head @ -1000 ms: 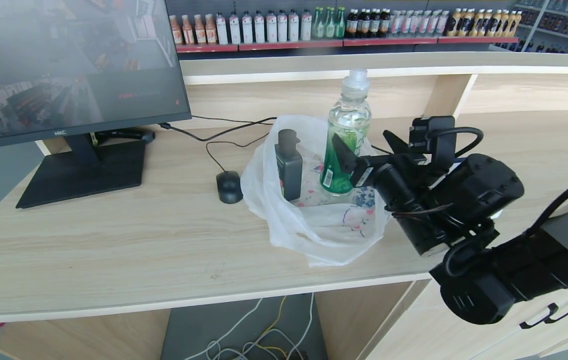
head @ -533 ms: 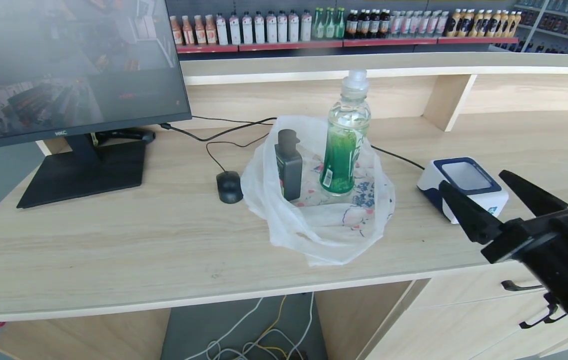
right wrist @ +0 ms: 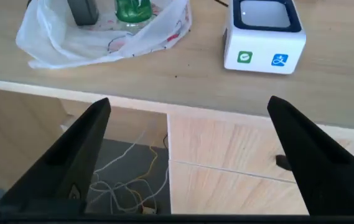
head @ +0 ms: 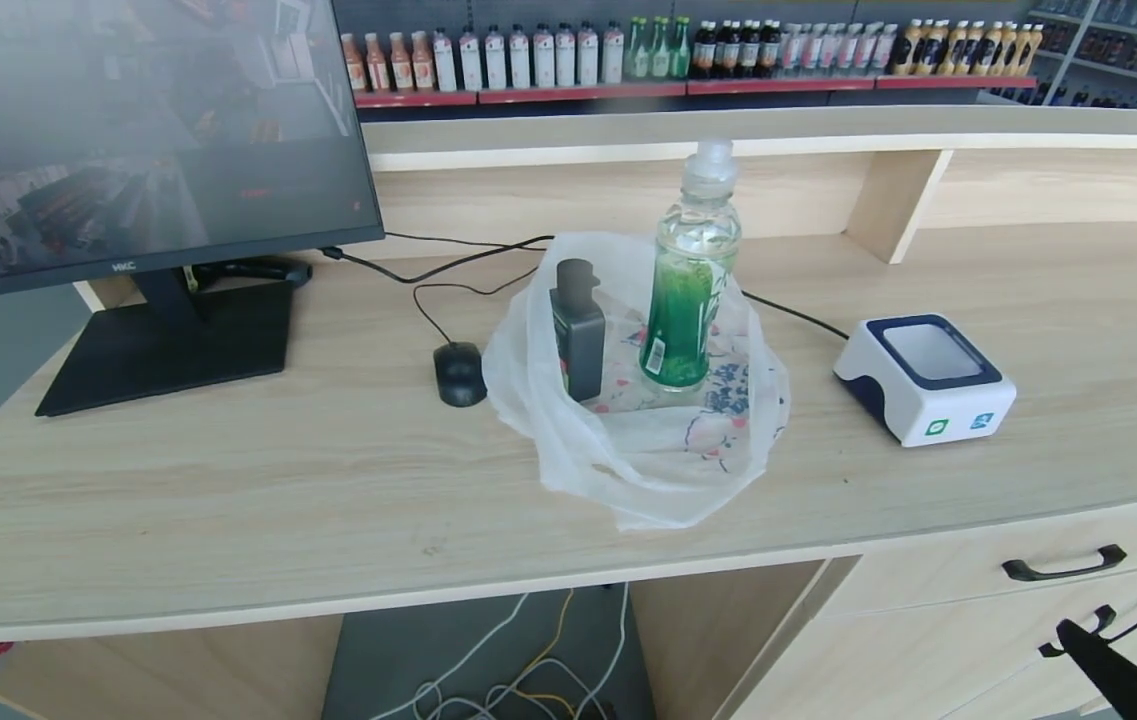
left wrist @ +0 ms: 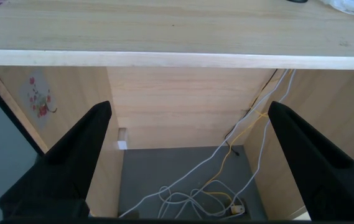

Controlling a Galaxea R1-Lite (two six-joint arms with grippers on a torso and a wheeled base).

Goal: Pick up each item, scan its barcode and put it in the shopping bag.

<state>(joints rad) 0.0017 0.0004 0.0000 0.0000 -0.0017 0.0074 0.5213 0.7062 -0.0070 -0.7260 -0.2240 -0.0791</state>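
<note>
Green bottle (head: 683, 300) and black bottle (head: 578, 340) stand upright in bag (head: 648, 470), mid-counter (head: 228, 480). Left gripper (left wrist: 190, 106) and right gripper (right wrist: 189, 102) are in front of its front edge, jaws spread and empty, the right nearer.

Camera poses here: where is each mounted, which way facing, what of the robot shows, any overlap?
Head view: on the head, facing forward and down at the counter with shopping bag, green bottle and scanner; right tool at the lower right corner.
Left wrist view: low before the counter, facing its front edge and the cables beneath; left tool open.
Right wrist view: low, facing shopping bag, scanner and drawer front; right tool open.
Shared: head and right wrist both show shopping bag, green bottle, scanner.
</note>
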